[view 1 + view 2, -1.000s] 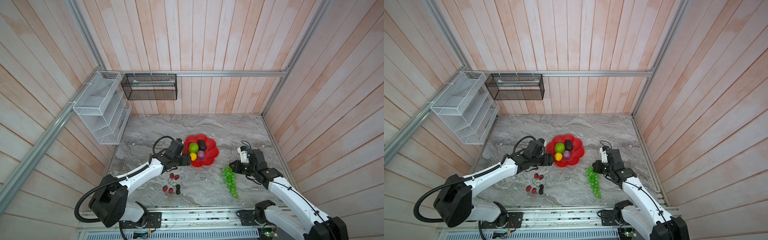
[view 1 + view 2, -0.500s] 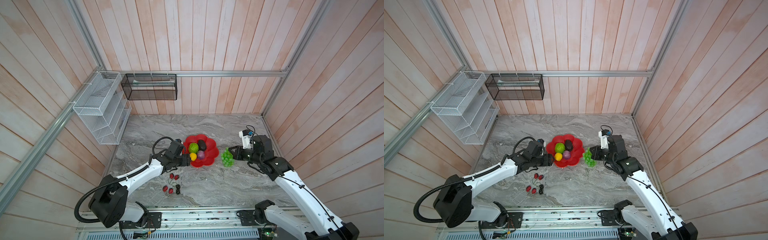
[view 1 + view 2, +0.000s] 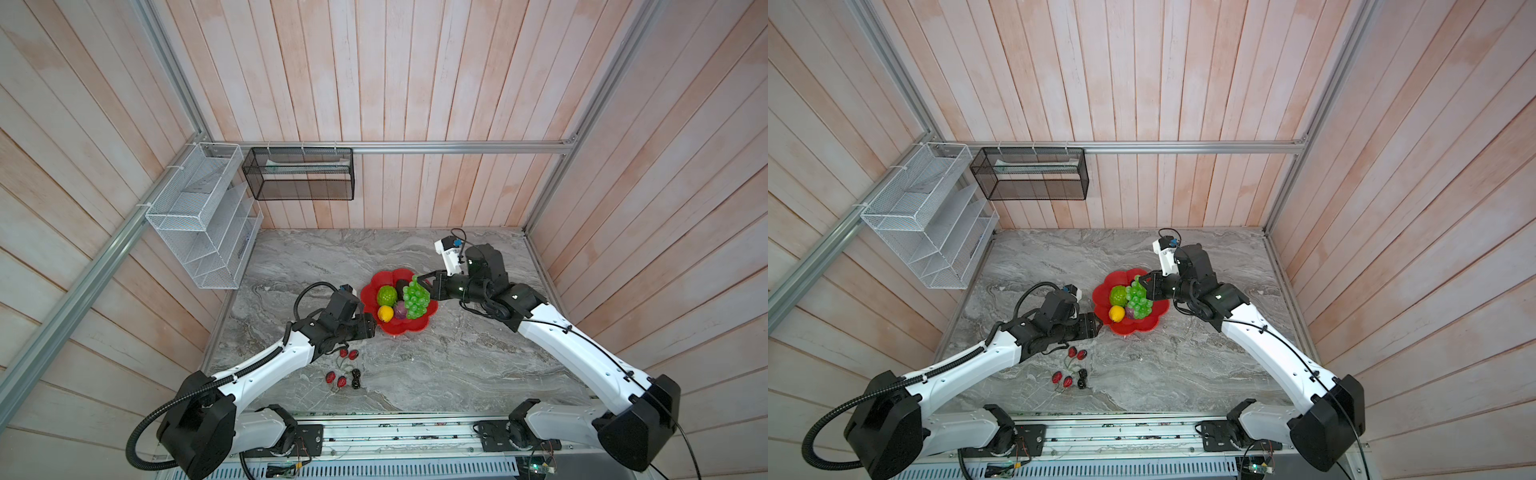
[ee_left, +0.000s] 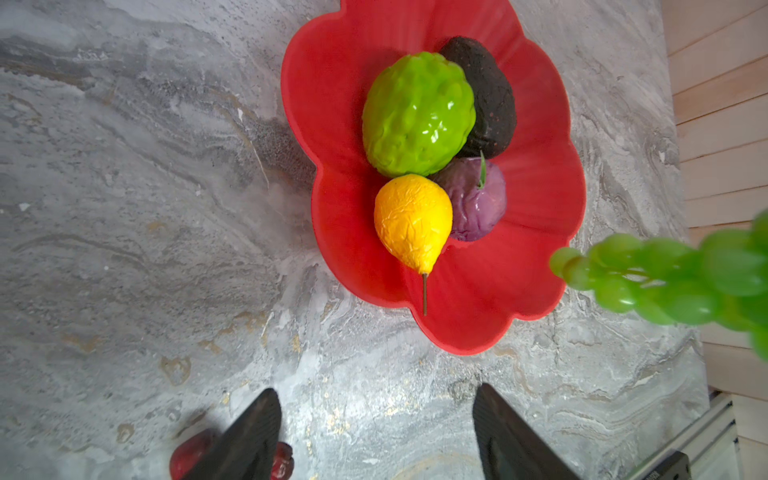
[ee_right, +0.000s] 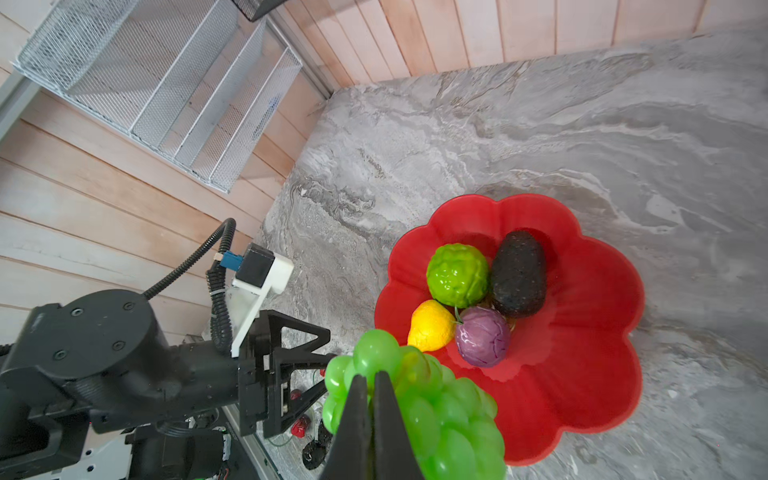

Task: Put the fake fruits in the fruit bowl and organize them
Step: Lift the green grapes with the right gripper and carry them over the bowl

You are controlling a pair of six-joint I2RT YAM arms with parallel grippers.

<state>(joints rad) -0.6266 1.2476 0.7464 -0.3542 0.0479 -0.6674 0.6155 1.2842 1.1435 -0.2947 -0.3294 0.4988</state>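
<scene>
Grape bunch (image 3: 415, 297) hanging from right gripper (image 5: 372, 376) over fruit bowl (image 3: 409, 328).
Right gripper's jaws are clamping tight on the bunch, and the grapes are dangling just below them above the bowl. Left gripper (image 4: 376, 390) is standing wide apart, gripping nothing, with the bowl lying just ahead of its fingertips.

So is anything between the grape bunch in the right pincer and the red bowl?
Nothing visible. The translucent green plastic grape bunch hangs from the shut right pincer over the edge of the glossy red flower-shaped bowl. Four plastic fruits crowd its middle; the side nearer that arm is bare.
</scene>
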